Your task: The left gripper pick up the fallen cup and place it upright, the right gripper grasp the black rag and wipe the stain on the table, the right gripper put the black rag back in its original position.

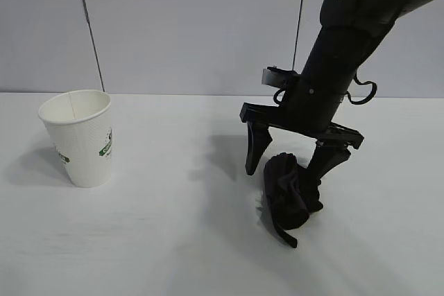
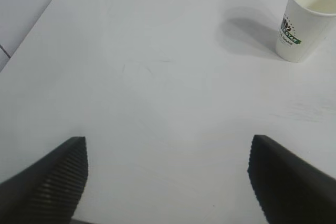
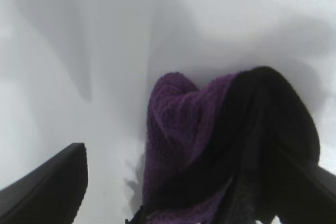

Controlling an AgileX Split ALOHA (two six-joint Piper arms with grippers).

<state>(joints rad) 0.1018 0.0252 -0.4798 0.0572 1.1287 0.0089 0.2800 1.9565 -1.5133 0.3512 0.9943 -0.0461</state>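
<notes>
At the left of the exterior frame, a white textured paper cup (image 1: 78, 136) with a green printed logo stands upright on the broad white table (image 1: 173, 240), its mouth open to the ceiling. That posture suggests the first part of the job is done: nothing lies tipped over.

The left gripper (image 2: 168, 182), a black pair of ribbed wedge fingers, appears only in its own wrist view, along the bottom edge. Its fingers are spread wide with bare tabletop between them, and the cup sits well apart in the upper right of that picture. It holds nothing and looks parked clear of the work.

No amber stain can be made out on the white surface in any view, so the wiping appears finished.

Right of centre in the exterior frame, the right gripper (image 1: 295, 154) hangs from a thick black arm, pointing steeply down. Its two long fingers stand wide apart, straddling a small crumpled black rag with purple stripes (image 1: 288, 195). The rag rests in a heap on the table, a thin strap trailing toward the frame's bottom. One finger seems close against the cloth; whether it touches cannot be told. With the jaws parted and the cloth bunched beneath them, the rag looks released and set down.
</notes>
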